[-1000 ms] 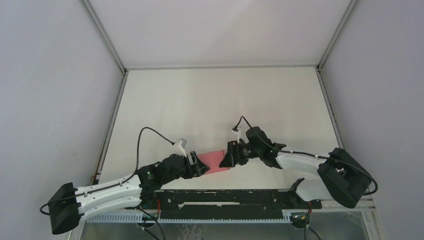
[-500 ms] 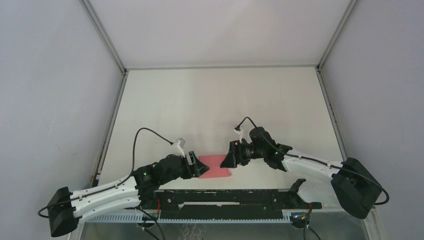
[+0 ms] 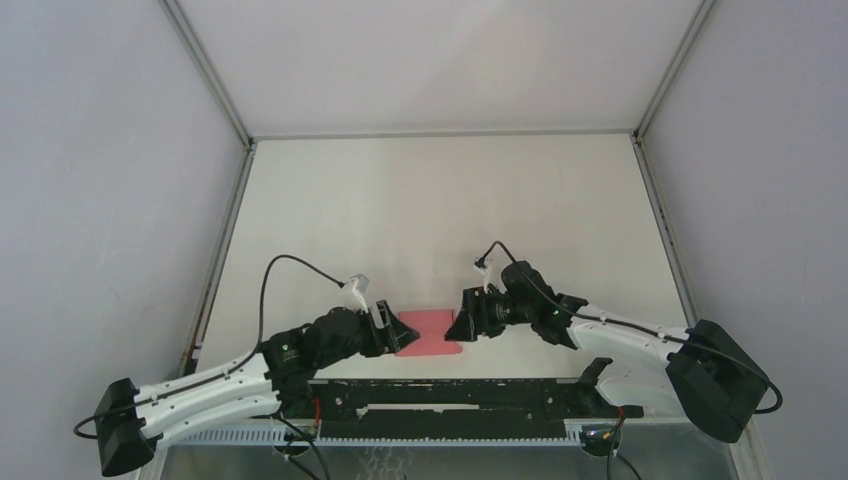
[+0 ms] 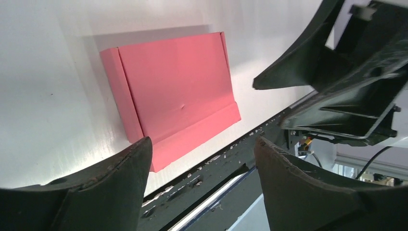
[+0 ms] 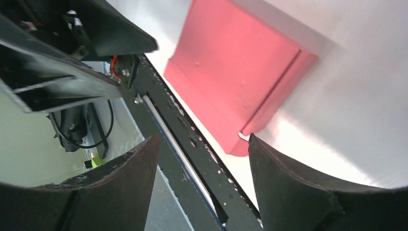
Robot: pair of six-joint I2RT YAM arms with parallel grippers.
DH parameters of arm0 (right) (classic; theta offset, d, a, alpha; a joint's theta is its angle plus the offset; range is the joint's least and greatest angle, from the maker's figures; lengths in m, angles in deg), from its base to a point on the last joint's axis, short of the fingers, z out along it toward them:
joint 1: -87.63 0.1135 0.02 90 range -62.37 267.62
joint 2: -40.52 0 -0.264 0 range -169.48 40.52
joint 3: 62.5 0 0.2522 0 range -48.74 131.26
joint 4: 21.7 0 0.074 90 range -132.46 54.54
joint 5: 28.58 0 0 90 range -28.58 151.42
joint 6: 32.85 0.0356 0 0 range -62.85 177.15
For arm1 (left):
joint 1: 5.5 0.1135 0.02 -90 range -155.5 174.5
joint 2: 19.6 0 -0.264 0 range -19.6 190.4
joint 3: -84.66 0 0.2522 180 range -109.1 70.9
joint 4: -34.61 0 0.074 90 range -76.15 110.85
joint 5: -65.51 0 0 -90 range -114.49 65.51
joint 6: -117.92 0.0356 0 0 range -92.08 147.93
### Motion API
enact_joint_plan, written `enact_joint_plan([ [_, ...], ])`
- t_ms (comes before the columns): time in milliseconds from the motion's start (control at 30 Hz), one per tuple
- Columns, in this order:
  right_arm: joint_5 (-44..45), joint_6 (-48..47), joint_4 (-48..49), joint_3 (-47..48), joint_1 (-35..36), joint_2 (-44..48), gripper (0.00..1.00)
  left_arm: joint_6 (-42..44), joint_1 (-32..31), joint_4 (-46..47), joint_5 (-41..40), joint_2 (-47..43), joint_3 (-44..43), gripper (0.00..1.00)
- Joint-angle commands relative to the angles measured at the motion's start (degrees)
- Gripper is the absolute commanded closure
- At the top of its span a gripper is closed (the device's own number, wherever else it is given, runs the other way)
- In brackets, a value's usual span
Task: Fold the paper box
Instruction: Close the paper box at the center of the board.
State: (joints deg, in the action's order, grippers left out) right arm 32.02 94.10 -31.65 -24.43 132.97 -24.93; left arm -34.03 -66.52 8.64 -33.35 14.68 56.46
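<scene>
Top external view gives us the white table (image 3: 450, 200), with both arms reaching in low from its near edge and a black rail (image 3: 450, 392) running along that edge. The paper box (image 3: 428, 332) lies on the table between the two grippers, just beside the rail, with a narrow strip of card along its rail side. The left gripper (image 4: 202, 144) has its jaws spread wide with nothing between them, and the box lies past its fingertips. The right gripper (image 5: 203, 139) is likewise spread and empty, facing the box from the other side.

We judge the main risk to be the box sliding. It is thin, light card on a smooth top, so a push from one finger alone could skate it against the rail instead of bending a panel. The grippers face each other closely across it, so closing in together could knock finger against finger. A pinch on a narrow side flap could crease it off its fold line or tear it.

As for containers, the box is the only one. It has low raised sides with the top panel down, and we cannot see whether anything is inside.
</scene>
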Motion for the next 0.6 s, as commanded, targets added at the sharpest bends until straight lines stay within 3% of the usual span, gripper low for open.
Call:
enact_joint_plan([
  [0, 2.3, 1.7, 3.4, -2.3, 0.6, 0.3, 0.23, -1.3, -0.3, 0.1, -0.6, -1.5, -0.1, 0.14],
  [567, 1.2, 2.9, 11.5, -2.7, 1.2, -6.9, 0.08, -1.3, -0.3, 6.3, -0.8, 4.0, 2.9, 0.05],
])
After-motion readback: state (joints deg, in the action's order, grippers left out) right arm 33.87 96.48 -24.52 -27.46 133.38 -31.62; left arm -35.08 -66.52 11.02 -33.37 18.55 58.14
